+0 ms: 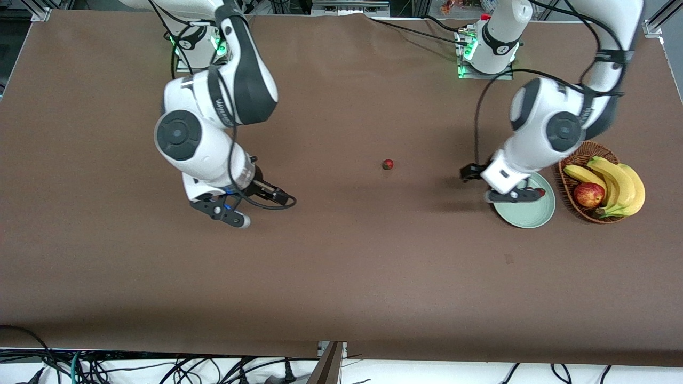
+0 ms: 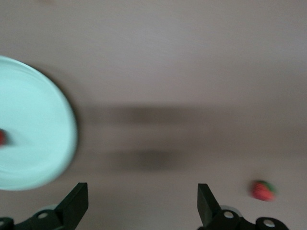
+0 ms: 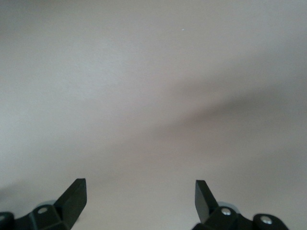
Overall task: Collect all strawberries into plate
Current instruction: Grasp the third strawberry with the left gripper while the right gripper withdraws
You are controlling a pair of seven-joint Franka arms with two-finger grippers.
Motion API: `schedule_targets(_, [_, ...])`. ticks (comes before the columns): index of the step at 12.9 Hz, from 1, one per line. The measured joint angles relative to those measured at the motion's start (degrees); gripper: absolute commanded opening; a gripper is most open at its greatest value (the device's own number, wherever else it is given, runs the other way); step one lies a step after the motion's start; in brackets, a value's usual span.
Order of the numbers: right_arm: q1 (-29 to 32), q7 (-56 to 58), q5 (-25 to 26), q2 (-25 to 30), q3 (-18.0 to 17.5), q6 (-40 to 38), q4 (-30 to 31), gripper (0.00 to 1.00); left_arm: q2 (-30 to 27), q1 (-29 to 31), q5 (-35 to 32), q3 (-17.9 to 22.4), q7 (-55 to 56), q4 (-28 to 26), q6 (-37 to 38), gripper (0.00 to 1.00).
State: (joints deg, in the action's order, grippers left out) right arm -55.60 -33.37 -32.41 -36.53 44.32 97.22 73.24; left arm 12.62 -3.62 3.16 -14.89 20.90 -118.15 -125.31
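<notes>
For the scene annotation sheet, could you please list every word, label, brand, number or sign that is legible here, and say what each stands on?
Nothing can be read with confidence.
White and dark right arm: pale lettering on the dark band, too blurred and tilted to read.
White left arm: faint lettering near the dark band, too small to read.
Left arm's base: a small round mark, unreadable.
Pale mint-green round plate, brown wicker basket, brown table: no text.

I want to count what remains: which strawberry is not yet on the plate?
The strawberry lying alone on the bare brown table, midway between the two arms. The other two visible strawberries already rest on the mint-green plate, partly hidden under the left claw.
</notes>
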Motion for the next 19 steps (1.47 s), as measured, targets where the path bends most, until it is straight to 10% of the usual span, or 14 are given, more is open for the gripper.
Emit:
schedule_targets(7, [13.5,20.2,12.4,15.5,-2.9,-14.9,3.3,1.0,8.8,-9.0,-13.7,-8.6,32.1,-1.8,-14.5,1.0])
schedule_targets(14, [37.8,23.0,26.9,31.4,-31.6,-16.0,12.2,1.0,17.6,-11.3,-22.3,-8.5,41.6,-0.8,-19.3,1.0])
schedule_targets(19, [45.9,23.0,28.3,37.0,-41.0,-9.2,22.3,1.0,18.7,-12.9,-22.3,-8.6,44.6,-0.7,-19.3,0.32])
